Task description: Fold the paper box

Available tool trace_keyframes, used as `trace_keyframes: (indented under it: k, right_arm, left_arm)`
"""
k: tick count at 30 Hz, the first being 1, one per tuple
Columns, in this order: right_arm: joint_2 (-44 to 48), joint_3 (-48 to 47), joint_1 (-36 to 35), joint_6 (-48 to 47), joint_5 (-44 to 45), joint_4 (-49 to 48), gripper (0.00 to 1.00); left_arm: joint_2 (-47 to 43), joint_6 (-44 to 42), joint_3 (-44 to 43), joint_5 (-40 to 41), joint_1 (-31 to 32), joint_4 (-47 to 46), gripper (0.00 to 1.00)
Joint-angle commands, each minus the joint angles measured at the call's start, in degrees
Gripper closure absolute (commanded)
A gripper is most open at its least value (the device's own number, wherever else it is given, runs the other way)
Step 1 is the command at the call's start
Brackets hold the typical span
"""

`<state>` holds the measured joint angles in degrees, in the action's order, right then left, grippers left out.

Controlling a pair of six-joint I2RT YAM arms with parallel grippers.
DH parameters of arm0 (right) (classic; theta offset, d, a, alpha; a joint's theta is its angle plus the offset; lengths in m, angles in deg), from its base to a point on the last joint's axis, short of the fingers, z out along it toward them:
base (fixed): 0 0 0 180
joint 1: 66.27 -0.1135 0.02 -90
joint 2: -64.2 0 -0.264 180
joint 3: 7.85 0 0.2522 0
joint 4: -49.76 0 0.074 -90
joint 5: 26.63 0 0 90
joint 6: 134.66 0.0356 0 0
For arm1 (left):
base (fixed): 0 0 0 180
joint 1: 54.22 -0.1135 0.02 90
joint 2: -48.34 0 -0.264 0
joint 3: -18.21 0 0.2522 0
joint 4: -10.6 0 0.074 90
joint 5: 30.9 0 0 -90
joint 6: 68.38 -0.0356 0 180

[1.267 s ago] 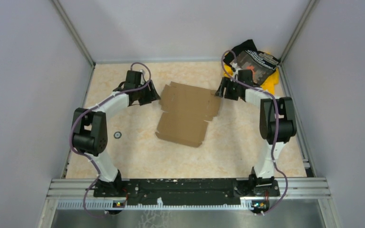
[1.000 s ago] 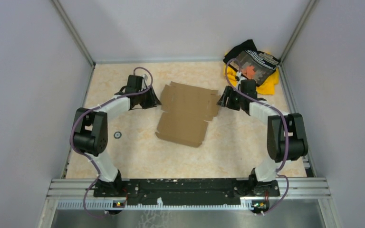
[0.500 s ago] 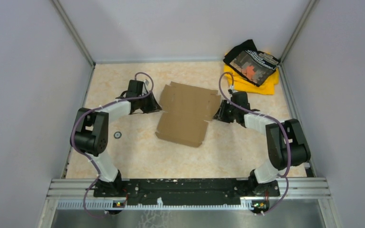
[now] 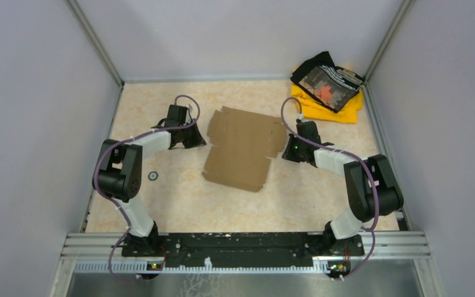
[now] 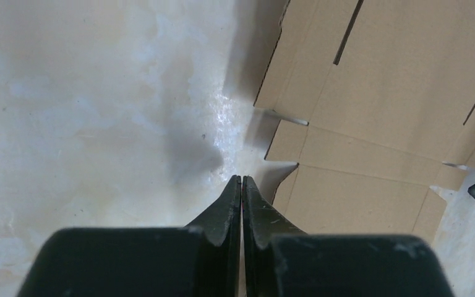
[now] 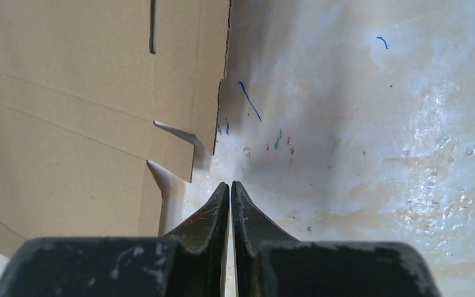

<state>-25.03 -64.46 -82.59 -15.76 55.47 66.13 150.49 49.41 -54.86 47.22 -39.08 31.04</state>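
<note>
The paper box (image 4: 242, 148) lies flat and unfolded in the middle of the overhead view, on the pale marbled table (image 4: 179, 204), with its flaps and tabs spread out. The left gripper (image 4: 201, 142) sits low at the box's left edge, jaws pressed together with nothing between them. In its wrist view the tips end just beside a small notch in the cardboard (whether they touch it I cannot tell). The right gripper (image 4: 284, 153) stands at the right edge, also pinched closed on nothing, its tips over bare table just beside a cut-out tab. A yellow and black cloth pile (image 4: 329, 86) lies in the upper right corner, well apart from the box.
</note>
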Motion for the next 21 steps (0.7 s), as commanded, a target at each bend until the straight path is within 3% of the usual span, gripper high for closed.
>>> trace_keyframes:
  k: [1, 21]
  right_arm:
    - [-0.8, -2.9, -1.6, -1.0, 4.5, 0.9, 0.96]
    - [-6.1, -6.8, -5.0, 1.0, 5.6, -0.5, 0.96]
  left_arm:
    - [2.7, -1.6, -3.4, 1.8, 0.2, 1.6, 0.95]
    - [7.5, -1.6, -7.0, 1.7, 2.4, 0.2, 0.96]
